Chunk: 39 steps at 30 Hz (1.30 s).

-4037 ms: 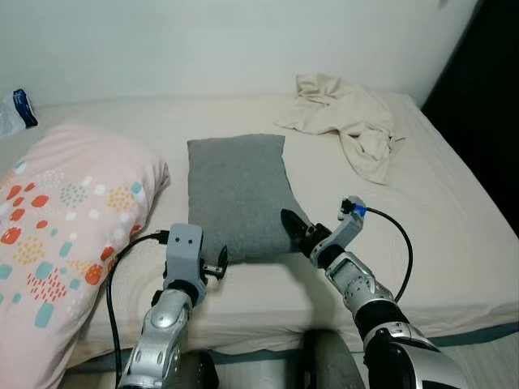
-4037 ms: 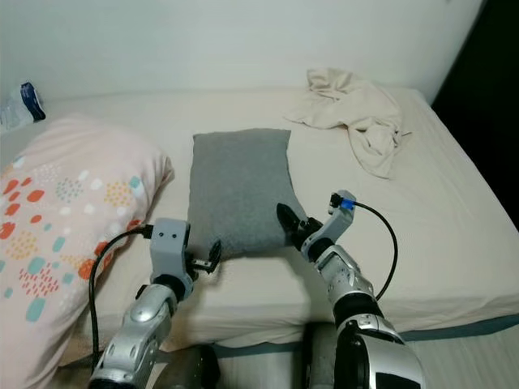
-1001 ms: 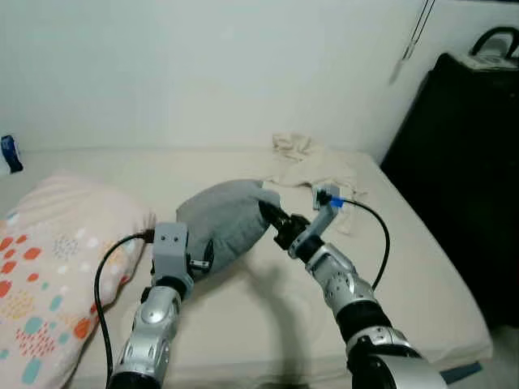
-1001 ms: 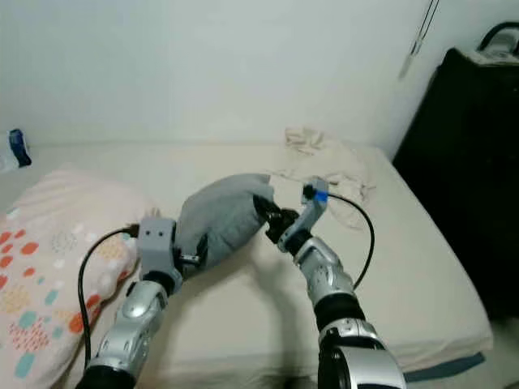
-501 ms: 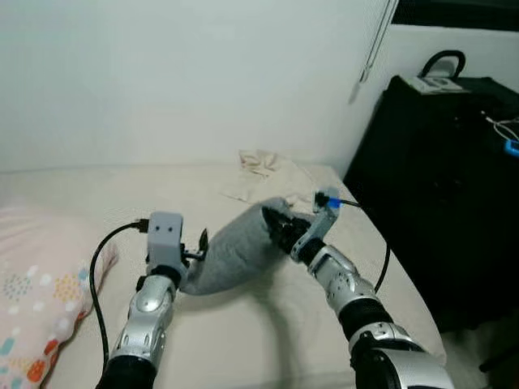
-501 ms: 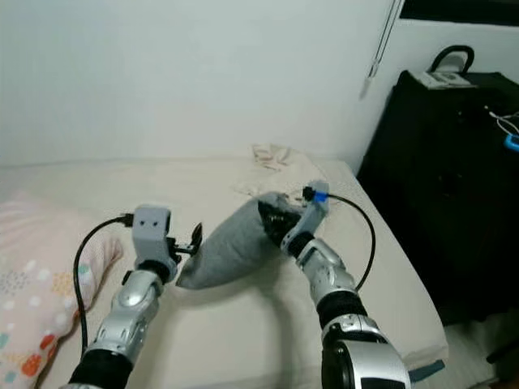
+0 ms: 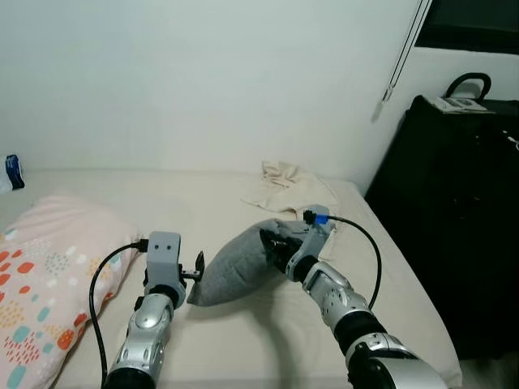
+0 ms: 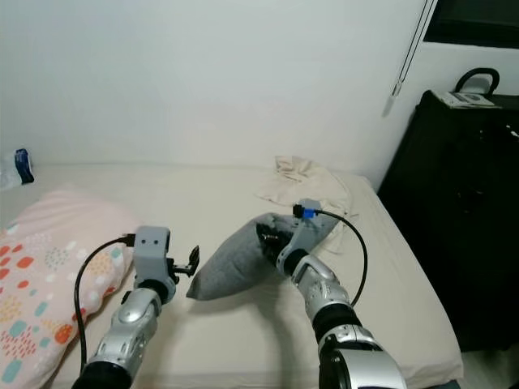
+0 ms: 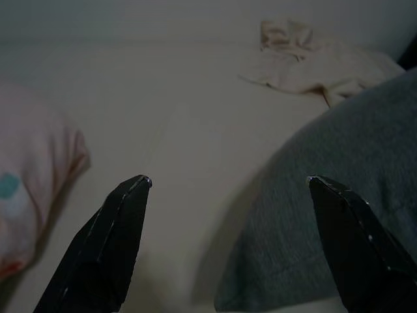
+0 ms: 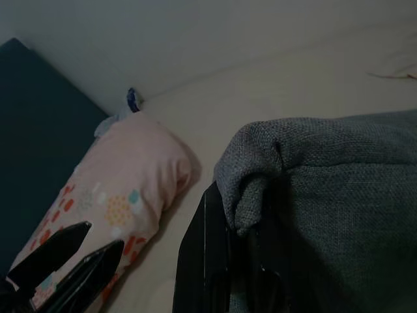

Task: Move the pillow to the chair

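Observation:
The grey pillow (image 7: 235,267) hangs tilted above the bed (image 7: 243,340), its low end just over the sheet. My right gripper (image 7: 272,243) is shut on the pillow's upper corner; the right wrist view shows that bunched corner (image 10: 260,169) pinched by the black fingers (image 10: 202,261). My left gripper (image 7: 197,266) stands open beside the pillow's lower left end. In the left wrist view the grey pillow (image 9: 287,248) reaches in by one finger (image 9: 345,241) while the other finger (image 9: 111,248) stands over bare sheet. I cannot tell whether the left fingers touch it.
A pink patterned pillow (image 7: 49,284) lies on the bed's left side. A crumpled beige cloth (image 7: 288,182) sits at the far right corner. A tall black cabinet (image 7: 462,219) stands right of the bed. A plastic packet rests by the wall, far left.
The grey pillow, flat on the bed four seconds ago, now hangs by its corner from my right gripper. The view has risen, swung right, then back left.

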Available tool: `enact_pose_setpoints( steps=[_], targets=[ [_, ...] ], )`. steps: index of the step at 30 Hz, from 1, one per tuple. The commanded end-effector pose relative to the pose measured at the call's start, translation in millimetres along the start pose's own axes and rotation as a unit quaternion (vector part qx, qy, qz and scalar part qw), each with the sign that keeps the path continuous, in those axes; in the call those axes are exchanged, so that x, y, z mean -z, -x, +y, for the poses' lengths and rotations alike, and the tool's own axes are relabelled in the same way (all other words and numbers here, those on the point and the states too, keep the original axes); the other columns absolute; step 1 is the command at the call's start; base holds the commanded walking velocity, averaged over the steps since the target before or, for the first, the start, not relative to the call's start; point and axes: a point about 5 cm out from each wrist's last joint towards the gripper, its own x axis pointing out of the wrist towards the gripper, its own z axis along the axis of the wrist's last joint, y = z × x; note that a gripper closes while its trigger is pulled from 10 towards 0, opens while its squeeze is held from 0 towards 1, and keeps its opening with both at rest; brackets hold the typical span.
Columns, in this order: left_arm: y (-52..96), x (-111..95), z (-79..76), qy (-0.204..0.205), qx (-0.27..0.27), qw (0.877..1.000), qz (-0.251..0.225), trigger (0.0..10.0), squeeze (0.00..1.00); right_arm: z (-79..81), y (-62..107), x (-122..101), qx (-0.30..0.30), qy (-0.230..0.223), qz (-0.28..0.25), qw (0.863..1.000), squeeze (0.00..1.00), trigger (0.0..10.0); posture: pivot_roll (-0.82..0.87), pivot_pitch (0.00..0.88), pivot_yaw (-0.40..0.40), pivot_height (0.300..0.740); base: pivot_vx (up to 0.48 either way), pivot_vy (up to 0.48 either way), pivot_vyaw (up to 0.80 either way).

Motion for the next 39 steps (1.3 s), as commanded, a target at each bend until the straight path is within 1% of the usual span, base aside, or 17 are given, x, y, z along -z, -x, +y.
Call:
enact_pose_setpoints(
  steps=[1,3,8,14,22,27,30,33,39],
  targets=[
    [2.8,10,-4.0,-0.004,0.004,1.0,0.018,10.0,0.0,0.2,-1.7,-7,0.002,0.006,-0.017,1.0,0.0,10.0,0.14,0.0,-0.087,0.74,-0.382,0.0,0.0],
    [3.5,12,-3.4,-0.005,0.003,1.0,0.021,10.0,0.0,0.1,-1.6,-6,0.005,0.007,-0.015,1.0,0.0,10.0,0.14,0.0,-0.087,0.74,-0.382,0.0,0.0],
    [10.2,26,2.7,-0.011,-0.006,0.999,0.044,10.0,0.0,-2.8,0.5,6,0.027,0.009,0.008,1.0,0.0,10.0,0.15,0.0,-0.09,0.74,-0.404,0.0,0.0],
    [13.9,31,4.9,-0.011,-0.011,0.999,0.052,10.0,0.0,-5.5,3.3,11,0.034,0.006,0.01,0.999,0.0,10.0,0.16,0.0,-0.091,0.74,-0.409,0.0,0.0],
    [13.3,31,3.4,-0.014,-0.01,0.999,0.049,10.0,0.0,-6.3,3.5,6,0.032,0.009,-0.008,0.999,0.0,10.0,0.16,0.0,-0.092,0.74,-0.411,0.0,0.0],
    [12.2,29,3.8,-0.015,-0.014,0.999,0.044,10.0,0.0,-6.2,3.1,5,0.033,0.008,-0.01,0.999,0.0,10.0,0.17,0.0,-0.095,0.74,-0.398,0.0,0.0],
    [11.5,27,4.2,-0.027,-0.015,0.999,0.04,10.0,0.0,-6.2,3.1,5,0.033,0.009,-0.009,0.999,0.0,10.0,0.17,0.0,-0.097,0.74,0.0,0.0,0.77],
    [11.7,27,4.0,-0.031,-0.012,0.999,0.038,10.0,0.0,-5.3,2.7,6,0.028,0.012,-0.007,1.0,0.0,10.0,0.17,0.0,-0.098,0.74,0.0,0.0,0.77],
    [15.4,33,3.5,-0.042,-0.009,0.998,0.047,10.0,0.0,-3.3,2.7,10,0.018,0.016,0.001,1.0,0.0,10.0,0.17,0.0,-0.108,0.74,0.0,0.0,0.77]
  ],
)
